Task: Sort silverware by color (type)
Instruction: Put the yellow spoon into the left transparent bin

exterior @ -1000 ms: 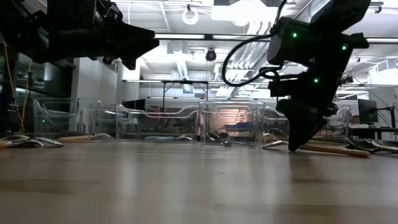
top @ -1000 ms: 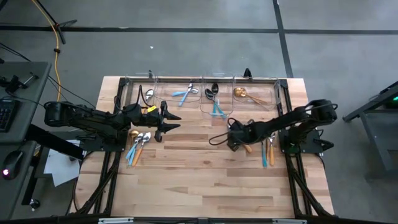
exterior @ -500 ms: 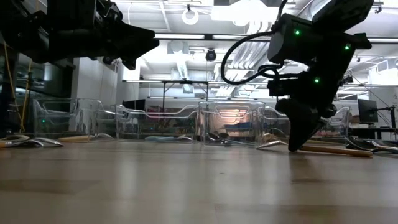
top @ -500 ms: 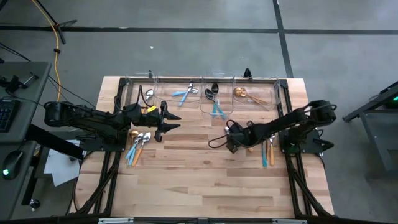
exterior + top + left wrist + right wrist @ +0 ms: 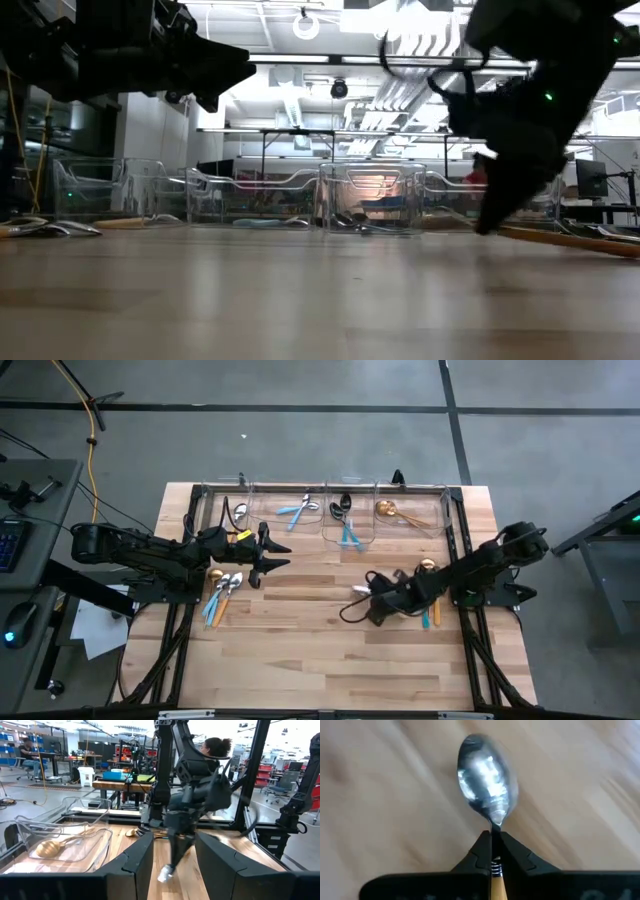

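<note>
The right gripper (image 5: 492,851) was clamped shut on the neck of a small spoon with a silver bowl and an orange handle (image 5: 487,775); in its wrist view the bowl stuck out past the closed fingertips over the pale wooden slat table (image 5: 300,630). Seen from above, that gripper (image 5: 372,605) sat at about four o'clock from the table's centre, its arm reaching in from the three o'clock edge. Just beside the arm lay a utensil with a light-blue handle (image 5: 425,617) and a gold piece (image 5: 427,565).

The left gripper (image 5: 272,554) hung above the table at about nine o'clock from the centre, its two dark fingers (image 5: 135,857) standing apart with nothing between them. Just at its seven o'clock lay a small heap of silver-headed spoons with orange and light-blue handles (image 5: 222,592), with a gold spoon head (image 5: 214,574) at the heap's eleven o'clock end.

Along the twelve o'clock edge ran a row of clear plastic bins (image 5: 325,510). One held light-blue-handled silver pieces (image 5: 298,510), the next black pieces with blue handles (image 5: 345,520), and the one toward three o'clock held all-gold spoons (image 5: 395,512). The bin toward nine o'clock held a silver spoon.

In the left wrist view a person (image 5: 216,747) stood in the room beyond the table.
</note>
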Available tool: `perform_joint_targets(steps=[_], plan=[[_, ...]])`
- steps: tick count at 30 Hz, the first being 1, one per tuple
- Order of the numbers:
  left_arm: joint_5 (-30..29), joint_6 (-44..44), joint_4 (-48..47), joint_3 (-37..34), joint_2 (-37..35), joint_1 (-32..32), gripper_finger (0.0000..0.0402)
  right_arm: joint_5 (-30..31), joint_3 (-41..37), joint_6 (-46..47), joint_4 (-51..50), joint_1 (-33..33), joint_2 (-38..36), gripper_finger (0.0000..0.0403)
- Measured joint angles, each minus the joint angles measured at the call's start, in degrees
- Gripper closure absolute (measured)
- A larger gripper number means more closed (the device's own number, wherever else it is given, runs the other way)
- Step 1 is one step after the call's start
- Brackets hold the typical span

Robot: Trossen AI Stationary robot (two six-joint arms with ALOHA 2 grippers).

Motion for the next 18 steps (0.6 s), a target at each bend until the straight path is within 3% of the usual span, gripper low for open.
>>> perform_joint_targets(steps=[3, 13, 18], plan=[[0.0, 0.0, 0.0, 0.0, 0.0, 0.0, 0.0268, 0.8, -0.2, -3.9, 10.3, 0.2, 0.3, 0.0399], [0.0, 0.2, 0.3, 0.0, 0.0, 0.0, 0.0268, 2.8, -6.4, -27.9, 59.1, -5.6, 0.2, 0.0401], [0.0, 1.0, 0.7, 0.0, 0.0, 0.0, 0.0268, -2.1, -7.4, -35.0, 70.8, -10.3, 0.2, 0.0401]])
